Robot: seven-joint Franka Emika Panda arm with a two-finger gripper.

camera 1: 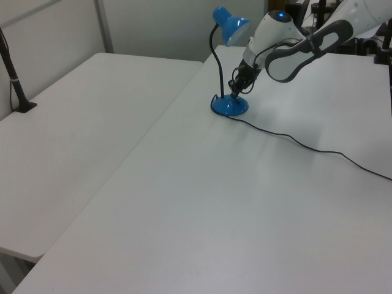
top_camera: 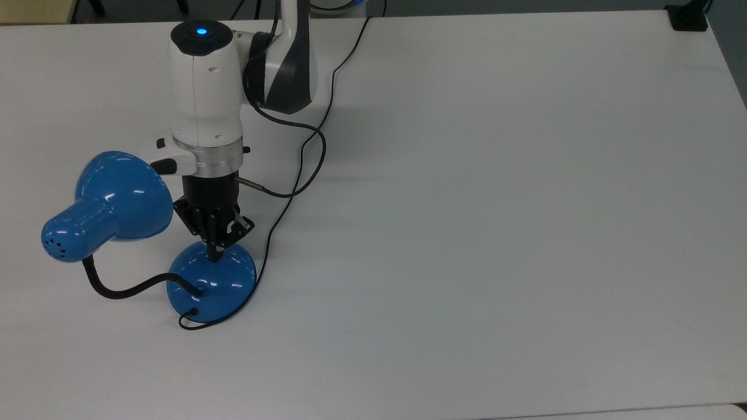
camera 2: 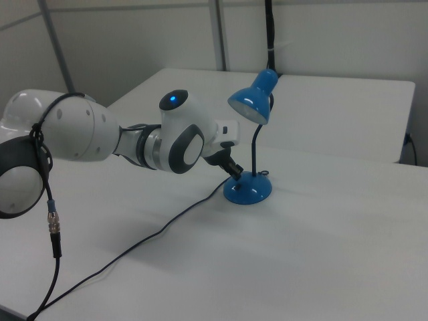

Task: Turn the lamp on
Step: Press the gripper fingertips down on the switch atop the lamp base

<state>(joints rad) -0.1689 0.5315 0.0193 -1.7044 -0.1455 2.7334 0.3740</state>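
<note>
On the dome of the lamp's base point(top_camera: 219, 286), the gripper point(top_camera: 214, 255) is pressing down with its jaws drawn together, holding nothing, right where the switch should be. We are seeing the lamp point(top_camera: 117, 204) standing upright near the top view's left edge of the white table point(top_camera: 496, 204), its shade point(camera 2: 251, 107) showing no glow. We are judging the press underway, lighting not yet confirmed; retreating remains.

The lamp point(top_camera: 211, 283) and its cord point(camera 1: 306, 145) are carried by a white bench point(top_camera: 496, 204).
</note>
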